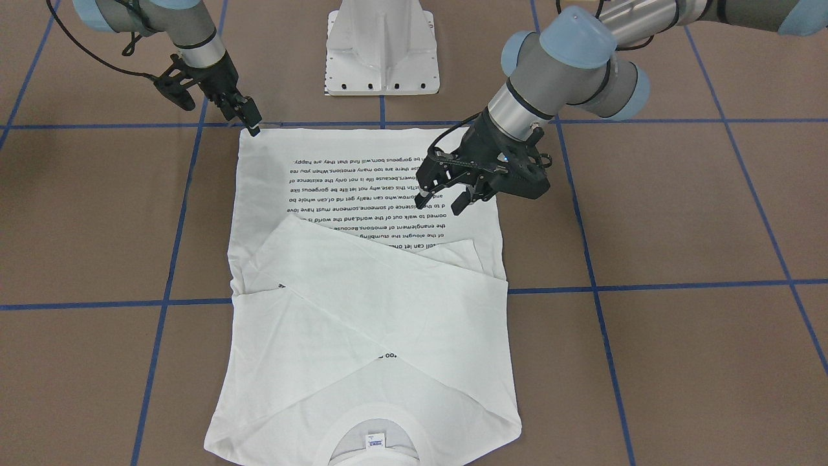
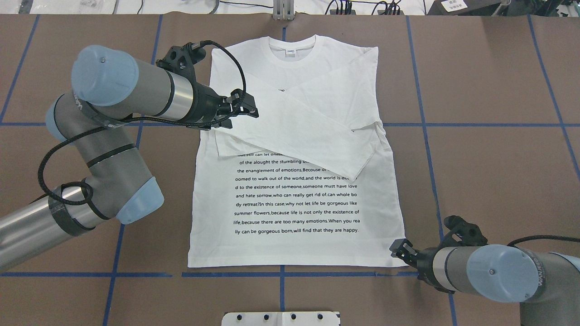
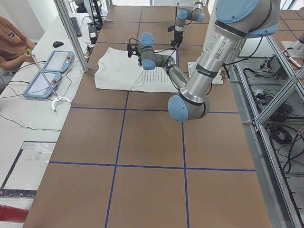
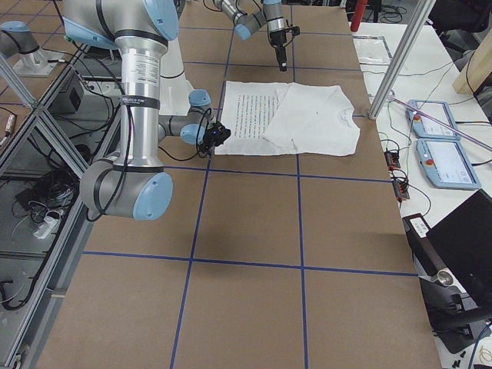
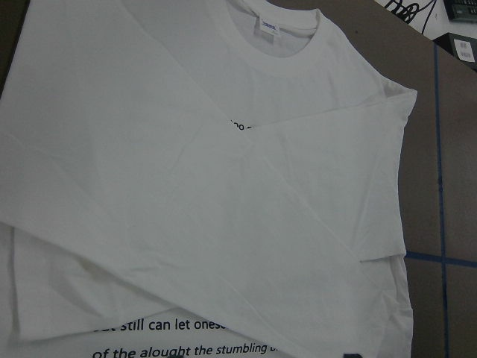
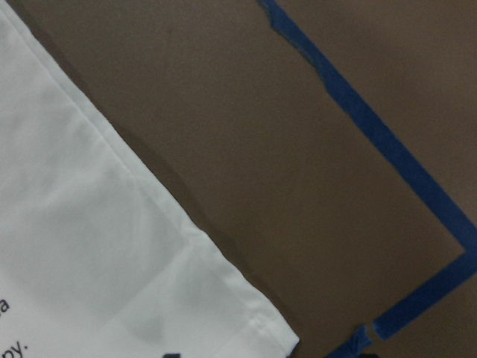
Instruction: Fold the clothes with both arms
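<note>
t-shirt (image 2: pixel 294 251) on a brown table (image 2: pixel 498 181) gridded with blue tape (image 2: pixel 498 125).

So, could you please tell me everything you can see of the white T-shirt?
The thin white T-shirt lies flat, front up, on the brown table, ribbed collar and neck tag away from the robot. Both long sleeves are folded crosswise over the chest, covering the top of the black text block. The right gripper sits at one hem corner; the open left gripper hovers above the middle of the shirt.
</note>
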Tool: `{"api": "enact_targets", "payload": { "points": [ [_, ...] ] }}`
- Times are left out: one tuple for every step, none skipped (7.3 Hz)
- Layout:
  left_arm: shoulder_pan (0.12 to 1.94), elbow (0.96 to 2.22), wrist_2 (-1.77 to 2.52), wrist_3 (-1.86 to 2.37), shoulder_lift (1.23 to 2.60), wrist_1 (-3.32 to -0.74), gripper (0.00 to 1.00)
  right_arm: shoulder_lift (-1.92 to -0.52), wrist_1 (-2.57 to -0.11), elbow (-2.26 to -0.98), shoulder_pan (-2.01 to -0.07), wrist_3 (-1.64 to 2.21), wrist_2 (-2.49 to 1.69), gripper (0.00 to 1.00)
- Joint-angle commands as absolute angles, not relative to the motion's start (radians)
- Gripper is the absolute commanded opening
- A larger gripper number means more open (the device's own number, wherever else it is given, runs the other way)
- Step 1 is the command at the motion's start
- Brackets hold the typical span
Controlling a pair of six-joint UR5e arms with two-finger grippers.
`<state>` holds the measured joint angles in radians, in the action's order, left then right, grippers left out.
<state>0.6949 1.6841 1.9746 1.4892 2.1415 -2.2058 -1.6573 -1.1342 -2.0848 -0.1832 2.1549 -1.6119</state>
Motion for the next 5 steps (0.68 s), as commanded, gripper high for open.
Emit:
{"api": "enact_targets", "payload": {
  "points": [
    [0.695, 1.684, 1.974, 1.488, 2.138, -2.206, 0.77, -1.654, -1.135, -2.077, -0.157, 2.154, -1.611, 0.80],
    [0.695, 1.684, 1.974, 1.488, 2.137, -2.206, 0.77, -1.655, -1.135, -2.060, -0.147, 2.154, -1.611, 0.77],
    [0.695, 1.684, 1.974, 1.488, 2.135, -2.206, 0.77, -1.654, -1.135, -2.059, -0.146, 2.152, -1.611, 0.74],
    [0.695, 1.684, 1.973, 1.488, 2.135, -2.206, 0.77, -1.654, -1.135, -2.059, -0.146, 2.154, -1.609, 0.58],
    [0.695, 1.684, 1.973, 1.488, 2.134, -2.206, 0.77, -1.654, -1.135, -2.059, -0.146, 2.154, -1.608, 0.49]
  ]
}}
